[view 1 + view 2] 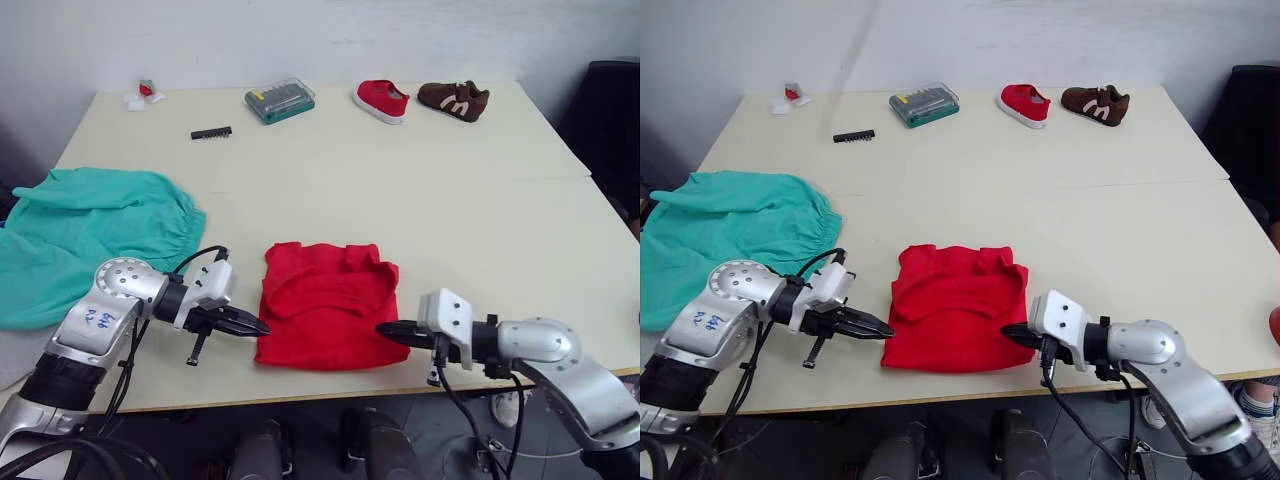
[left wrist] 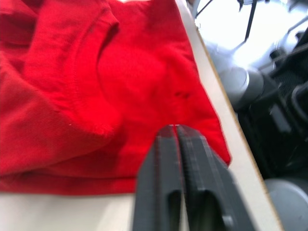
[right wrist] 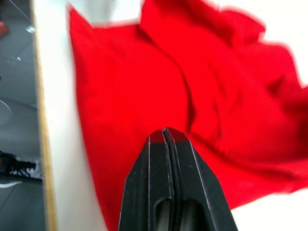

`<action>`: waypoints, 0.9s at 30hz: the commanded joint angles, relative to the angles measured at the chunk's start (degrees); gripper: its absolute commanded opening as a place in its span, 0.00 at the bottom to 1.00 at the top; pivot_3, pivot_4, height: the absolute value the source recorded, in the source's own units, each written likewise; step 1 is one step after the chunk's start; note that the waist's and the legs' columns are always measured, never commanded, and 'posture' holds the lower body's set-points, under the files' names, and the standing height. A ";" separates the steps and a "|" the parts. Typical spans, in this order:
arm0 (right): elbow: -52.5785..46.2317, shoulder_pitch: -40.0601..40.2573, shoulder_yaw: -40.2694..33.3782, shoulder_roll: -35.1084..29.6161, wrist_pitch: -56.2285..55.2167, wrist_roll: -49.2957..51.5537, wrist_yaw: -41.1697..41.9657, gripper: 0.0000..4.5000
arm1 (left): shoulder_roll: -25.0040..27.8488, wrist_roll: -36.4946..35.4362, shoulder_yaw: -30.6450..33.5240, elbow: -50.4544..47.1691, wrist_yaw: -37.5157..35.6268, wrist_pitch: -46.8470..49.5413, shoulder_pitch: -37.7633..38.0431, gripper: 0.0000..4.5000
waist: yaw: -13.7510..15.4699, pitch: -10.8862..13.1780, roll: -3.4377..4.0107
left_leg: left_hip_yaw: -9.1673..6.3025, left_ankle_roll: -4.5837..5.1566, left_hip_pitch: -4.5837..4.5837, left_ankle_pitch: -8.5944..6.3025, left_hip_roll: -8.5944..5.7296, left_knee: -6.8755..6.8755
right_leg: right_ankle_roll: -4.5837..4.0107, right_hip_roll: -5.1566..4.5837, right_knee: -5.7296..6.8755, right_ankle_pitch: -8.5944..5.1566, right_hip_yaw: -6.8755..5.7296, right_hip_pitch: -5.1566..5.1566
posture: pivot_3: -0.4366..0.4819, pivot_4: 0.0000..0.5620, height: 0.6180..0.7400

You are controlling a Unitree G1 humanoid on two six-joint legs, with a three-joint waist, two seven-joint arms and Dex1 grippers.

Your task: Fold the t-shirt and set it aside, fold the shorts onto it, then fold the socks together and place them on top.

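Two robot hands sit close to the near edge of the tabletop (image 1: 480,200), one on each side of the t-shirt (image 1: 325,318). That red t-shirt lies partly folded in a bunchy square near the front edge, at about 6 o'clock on the tabletop.

At the shirt's 9 o'clock side, the left hand (image 1: 252,325) has its two black fingers pressed tight together with nothing between them. Its tip is just beside the shirt's edge. At the shirt's 3 o'clock side, the right hand (image 1: 385,329) is clenched the same way, and its tip touches or nearly touches the cloth. I cannot tell which.

Way over at 9 o'clock lie the teal shorts (image 1: 85,235), spread out and hanging a bit off the edge. I can't spot the socks.

Far back, from 11 to 1 o'clock, sit a green tool case (image 1: 279,100), a red shoe (image 1: 381,100), a brown shoe (image 1: 453,99) and a small black strip (image 1: 211,132).

I think the shirt is light, soft and floppy. It will sag and slide if pinched in the middle. Each hand should open and grab a near corner through all the layers, so the fold stays together.
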 commanded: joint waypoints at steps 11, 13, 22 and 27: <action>7.57 -2.76 7.19 0.31 -9.54 -11.62 1.78 0.00 | -11.27 9.97 -1.73 19.22 7.46 -5.49 -14.13 0.01 | 0.08 -0.01 -0.02 | -0.02 0.08 0.01 0.04 -0.01 0.10 | 0.08 0.00 0.06 0.04 -0.05 0.07 | 0.48 0.27 1.00; 8.63 -2.81 7.43 0.70 -10.63 -12.20 1.84 0.00 | -14.21 8.68 0.93 24.21 11.44 -0.78 -18.68 0.01 | 0.10 -0.01 -0.03 | -0.03 0.08 0.02 0.04 -0.02 0.11 | 0.10 -0.01 0.07 0.06 -0.05 0.09 | 0.48 0.27 1.00; 13.50 -2.68 8.11 2.10 -15.69 -14.79 1.97 0.00 | -17.38 7.69 8.64 39.69 24.25 17.53 -29.89 0.01 | -0.31 -0.04 -0.47 | -0.02 0.03 0.19 0.19 -0.04 0.09 | 0.23 -0.02 0.24 0.06 -0.03 0.17 | 0.48 0.27 1.00; 13.39 -2.96 5.89 2.90 -15.64 -11.99 2.08 0.00 | -15.26 -1.48 11.36 24.38 13.97 22.63 -26.34 0.01 | -0.18 0.01 -0.56 | -0.03 -0.04 0.14 0.24 -0.03 0.14 | 0.20 -0.02 0.29 0.05 -0.02 0.14 | 0.48 0.27 1.00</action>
